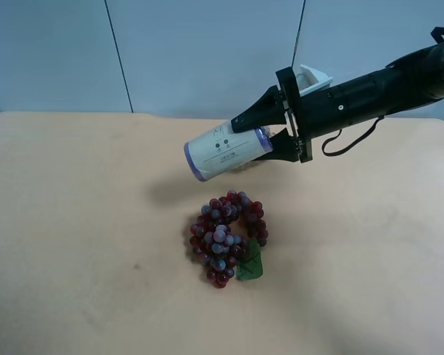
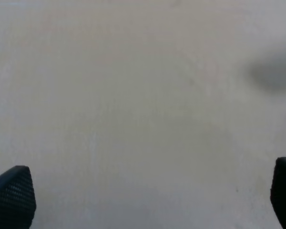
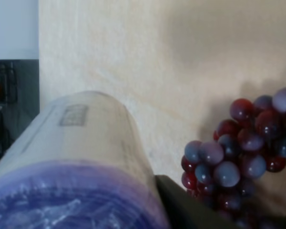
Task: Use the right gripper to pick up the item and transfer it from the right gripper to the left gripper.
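While left gripper sits spread wide, right gripper pinches item at lid end; item juts fwd, near grapes.

Only the two tips of the black, two-fingered left gripper are seen, at opposite edges of the picture. The fingertips are rounded, matt black and covered with a fine dotted texture. They are spread wide apart, and nothing is held or touched between them. Below and beyond them a plain, pale beige table top is shown, smooth and faintly mottled, filling the rest of the picture. Farther from the gripper, over toward one fingertip's side, a soft-edged dark patch is laid on the beige surface. It is blurred, and what casts it cannot be told.
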